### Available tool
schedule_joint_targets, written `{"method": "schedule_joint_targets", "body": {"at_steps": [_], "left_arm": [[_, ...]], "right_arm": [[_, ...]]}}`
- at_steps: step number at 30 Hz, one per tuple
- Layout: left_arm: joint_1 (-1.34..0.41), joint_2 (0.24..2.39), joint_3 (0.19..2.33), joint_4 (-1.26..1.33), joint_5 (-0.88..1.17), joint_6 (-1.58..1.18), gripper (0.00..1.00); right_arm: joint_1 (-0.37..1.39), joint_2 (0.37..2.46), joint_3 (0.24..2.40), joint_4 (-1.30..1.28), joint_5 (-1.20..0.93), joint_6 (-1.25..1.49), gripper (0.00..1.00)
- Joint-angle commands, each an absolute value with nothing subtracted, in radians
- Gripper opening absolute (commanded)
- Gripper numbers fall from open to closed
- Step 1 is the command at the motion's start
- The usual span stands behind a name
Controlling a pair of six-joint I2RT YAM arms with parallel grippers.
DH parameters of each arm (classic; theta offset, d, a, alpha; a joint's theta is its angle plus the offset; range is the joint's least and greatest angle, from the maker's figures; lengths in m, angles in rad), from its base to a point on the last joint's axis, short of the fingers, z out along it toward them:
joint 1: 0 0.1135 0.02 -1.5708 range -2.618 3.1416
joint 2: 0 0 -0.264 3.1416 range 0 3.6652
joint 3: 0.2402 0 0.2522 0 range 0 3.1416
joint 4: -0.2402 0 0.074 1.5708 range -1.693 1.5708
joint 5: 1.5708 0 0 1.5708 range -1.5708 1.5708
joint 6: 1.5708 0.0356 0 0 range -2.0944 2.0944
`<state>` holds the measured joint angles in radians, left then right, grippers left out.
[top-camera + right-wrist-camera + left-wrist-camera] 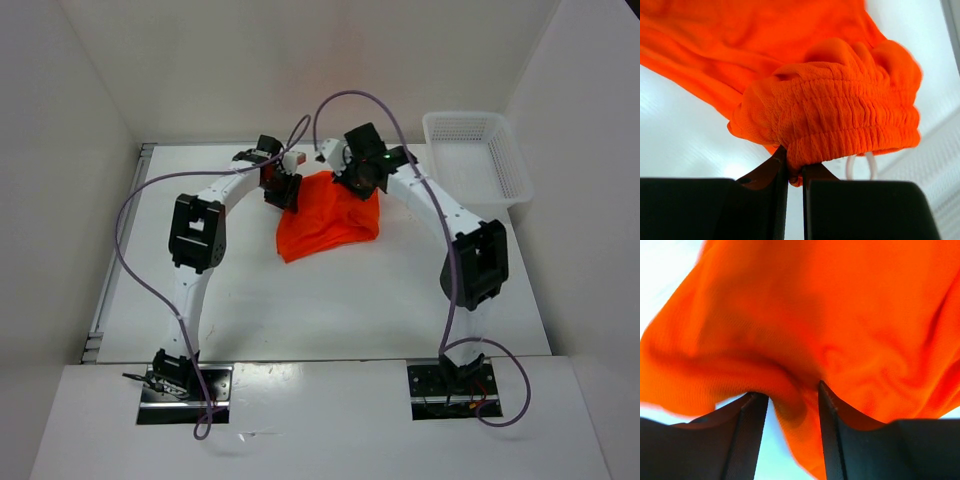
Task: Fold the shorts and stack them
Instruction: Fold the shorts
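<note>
Bright orange soft fabric shorts (330,222) bunched on white worktop (300,300), strung between both grippers. Right gripper (795,162) pinches the gathered elastic waistband (850,125), white drawstring (860,167) dangling just beside it. Left gripper (790,392) clamps a thick fold at opposite edge

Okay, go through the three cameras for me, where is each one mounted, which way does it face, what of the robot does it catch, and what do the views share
Top external: above and behind the bases, looking down on the table; left arm and right arm whole, reaching the shorts.
Left wrist: on that arm, looking along the left gripper, a fold of the shorts between its fingers.
Right wrist: on that arm, looking past the right gripper, shut on the waistband.
Shared: all three show the shorts.
</note>
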<state>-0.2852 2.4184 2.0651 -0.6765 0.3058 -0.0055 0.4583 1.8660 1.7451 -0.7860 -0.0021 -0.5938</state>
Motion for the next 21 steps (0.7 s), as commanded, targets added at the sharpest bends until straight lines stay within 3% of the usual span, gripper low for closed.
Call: {"method": "schedule_joint_targets", "body": {"at_steps": [1,7,16,20,21], "left_arm": [[-0.219,2.376,1.958,-0.719,0.222,0.0,0.53],[-0.163,2.315,1.835,-0.686,0.193,0.0,0.56],[-0.117,2.333,1.813,-0.686,0.241,0.0,0.56],[-0.117,2.372,1.835,-0.704,0.25,0.0,0.39],[-0.117,2.382,1.835,-0.704,0.262,0.0,0.3]], "right_arm": [[0.549,1.949,1.84,-0.787,0.032,-0.583,0.0],[0.696,2.072,1.965,-0.87,0.02,-0.634,0.0],[0.778,2.174,2.075,-0.861,0.041,-0.634,0.0],[0.787,2.183,2.12,-0.836,0.081,-0.634,0.0],[0.787,2.183,2.129,-0.836,0.09,-0.634,0.0]]}}
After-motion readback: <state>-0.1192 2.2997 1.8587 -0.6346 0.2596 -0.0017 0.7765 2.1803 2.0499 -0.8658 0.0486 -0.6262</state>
